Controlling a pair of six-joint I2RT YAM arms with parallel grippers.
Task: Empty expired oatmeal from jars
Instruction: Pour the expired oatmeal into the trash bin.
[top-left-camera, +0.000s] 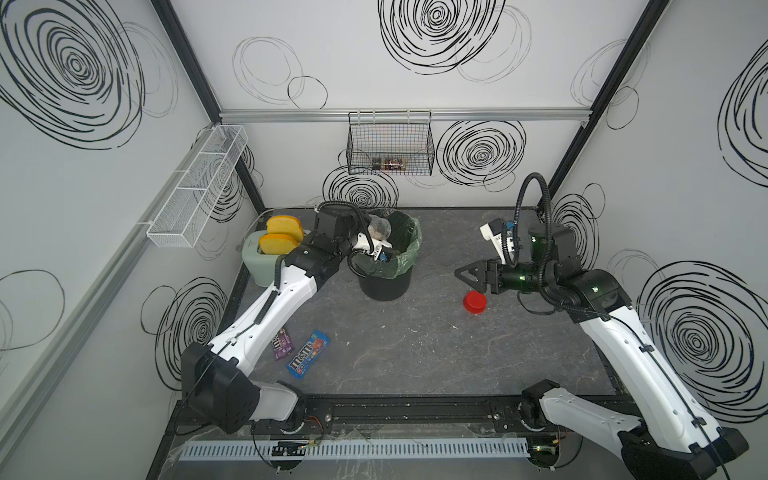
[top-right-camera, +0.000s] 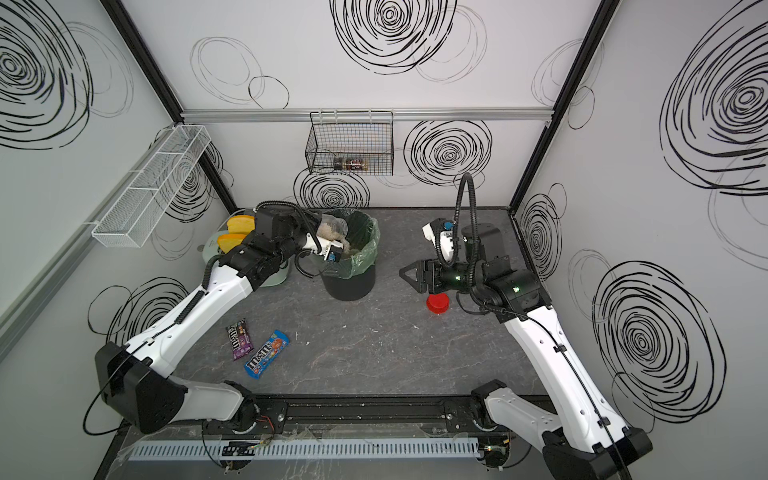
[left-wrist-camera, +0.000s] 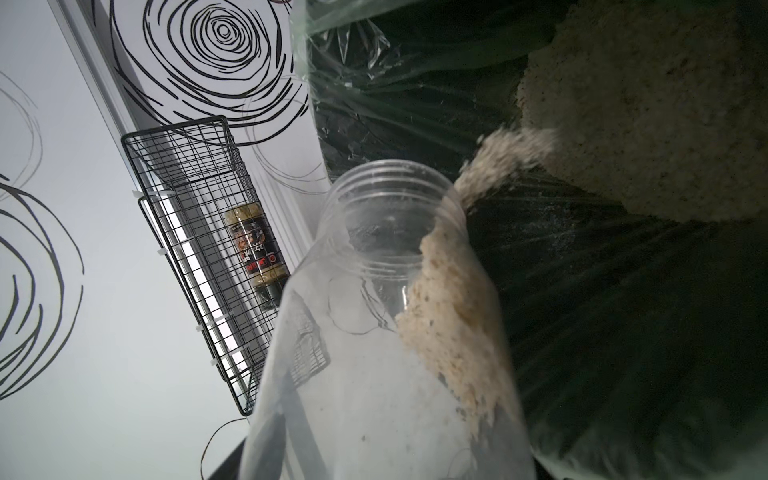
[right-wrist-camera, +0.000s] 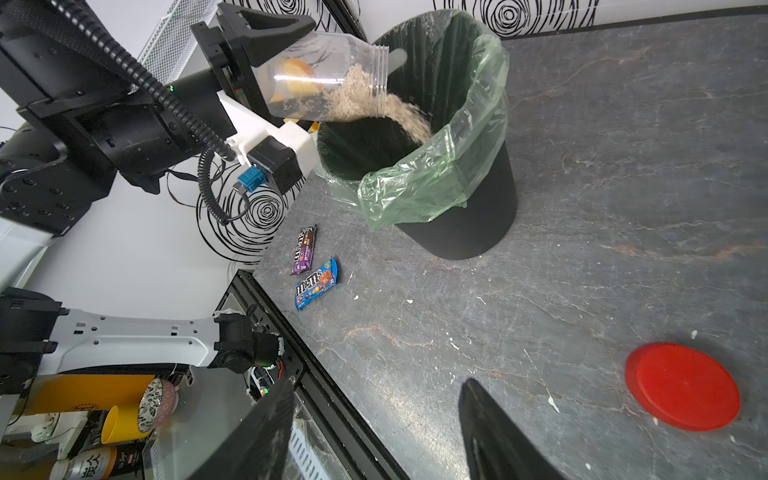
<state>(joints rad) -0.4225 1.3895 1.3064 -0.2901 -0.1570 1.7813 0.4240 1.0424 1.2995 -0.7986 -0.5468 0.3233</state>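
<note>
Oatmeal (top-right-camera: 328, 231) in both top views: inside tilted clear jar (top-right-camera: 337, 222) over lined bin (top-right-camera: 349, 286), dark marbled desk (top-right-camera: 395, 353), swirl-print walls (top-right-camera: 291, 62). Left wrist: oatmeal streams from jar mouth onto pile in bin. Right wrist: left claw (right-wrist-camera: 299, 66) clamped on jar base; right claw (right-wrist-camera: 374, 436) apart, empty, red lid (right-wrist-camera: 683, 386) near.

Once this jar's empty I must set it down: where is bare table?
Widest bare patch: centre, between the bin, the red lid and the candy packs, reaching the front rail. Crowded: back left corner, with the toaster and left arm.
</note>
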